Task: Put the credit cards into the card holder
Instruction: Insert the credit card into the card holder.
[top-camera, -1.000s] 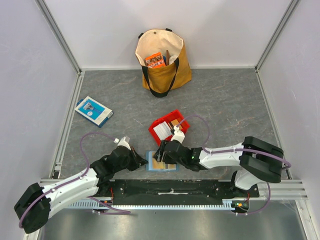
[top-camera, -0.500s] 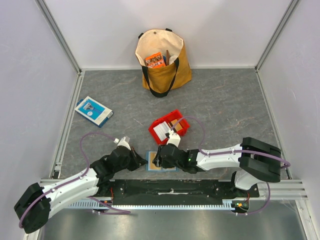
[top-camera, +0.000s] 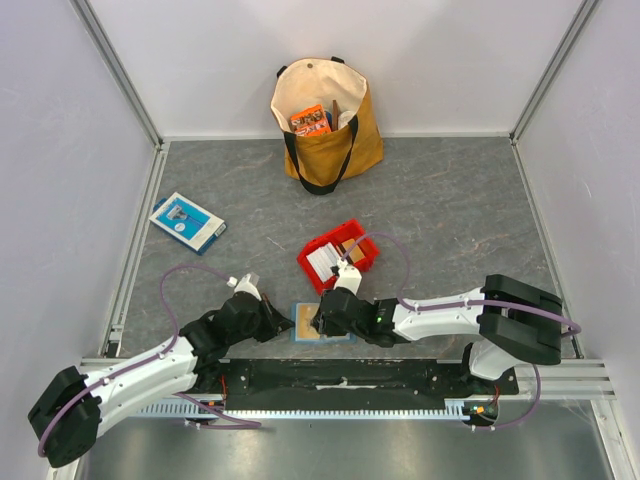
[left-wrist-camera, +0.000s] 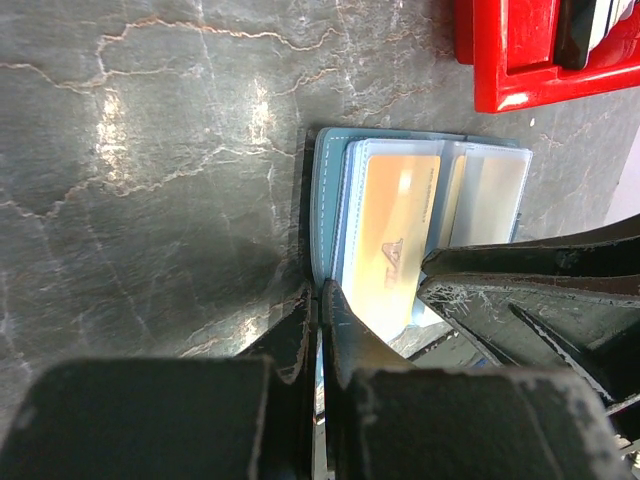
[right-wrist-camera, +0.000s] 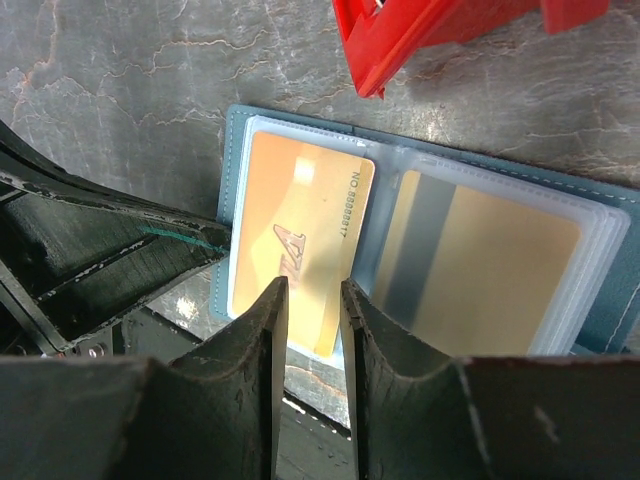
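The card holder lies open and flat at the middle of the bench's near edge. Only the wrist views show its inside: teal, leather-like covers with stitched rims and clear, glossy plastic sleeves. From the right wrist, a tan card with a printed logo and a number along one side lies over the left-hand sleeve; whether it is slipped in or resting on top is hard to make out. A second card, tan with a grey stripe, sits behind the film of the right-hand sleeve. The overhead view gives only a sliver of teal and tan between the two arms. The right claw is down over the tan card, its fingers a narrow gap apart with nothing caught between them; whether the tips press the card cannot be told. The left claw is fully closed, its tips against the holder's outer edge, and any pinched cover is hidden. Just beyond the holder stands a red bin of moulded plastic, cut off in both wrist views. Only from above do the white cards in it show clearly. Toward the left edge lies a flat blue-and-white box. At the far edge slumps a mustard canvas tote bag with black handles. The bench is grey and stone-patterned with pale veins.
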